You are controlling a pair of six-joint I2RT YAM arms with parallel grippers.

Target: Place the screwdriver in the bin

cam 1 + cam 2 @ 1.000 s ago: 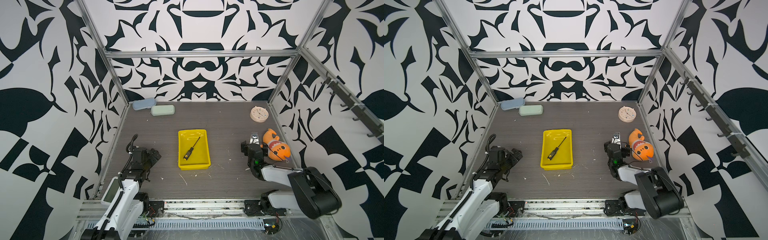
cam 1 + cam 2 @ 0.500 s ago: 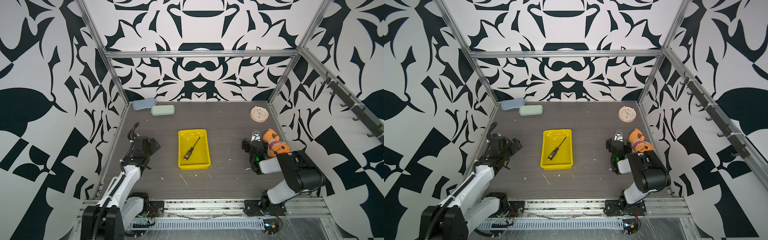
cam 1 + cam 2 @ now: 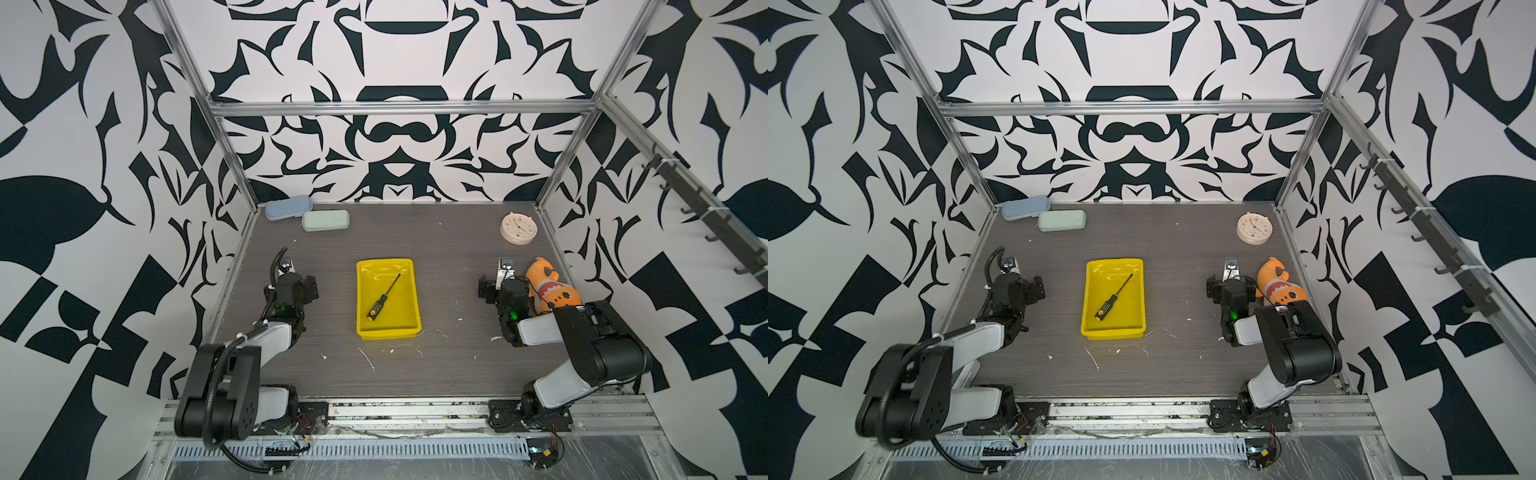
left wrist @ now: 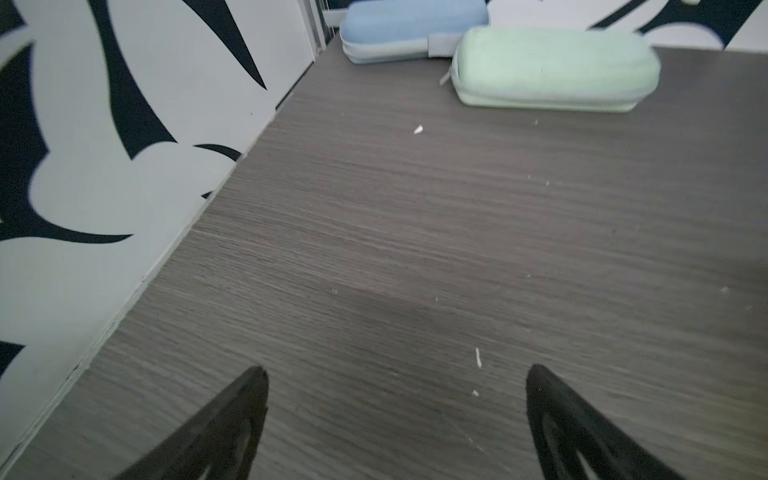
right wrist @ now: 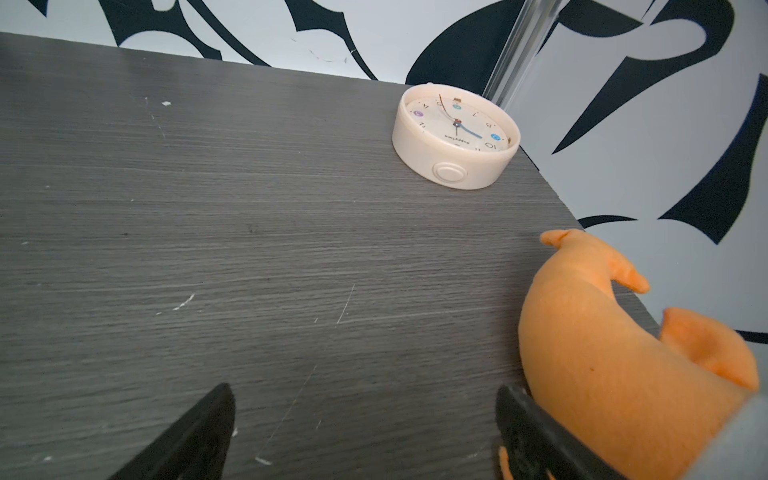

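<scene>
"Nearest my end, both arms sit folded low on the table (image 3: 436, 365), one at each side. I see the left gripper (image 4: 397, 368) with its fingers spread wide over bare wood and nothing between them."

"And the other one?"

"I read the right gripper (image 5: 365, 385) the same way: spread wide, nothing between its fingers. One finger sits just beside an orange plush toy (image 5: 602, 374). Whether it touches, I cannot tell."

"Where is the screwdriver?"

"Middle of the table, between the two arms and well apart from both. The screwdriver (image 3: 384, 296) lies flat inside the yellow bin (image 3: 388, 332), on a slant. Its black handle with yellow dots points toward my end, and the thin shaft points toward the bin's far right corner. Both top views show it so."

"Anything past the bin?"

"Far right, near the back wall, I have a cream clock (image 3: 518, 227) lying face up. Far left, a green case (image 3: 325, 220) and a blue case (image 3: 288, 208) lie beside each other, the blue one tucked closer into the corner."
</scene>
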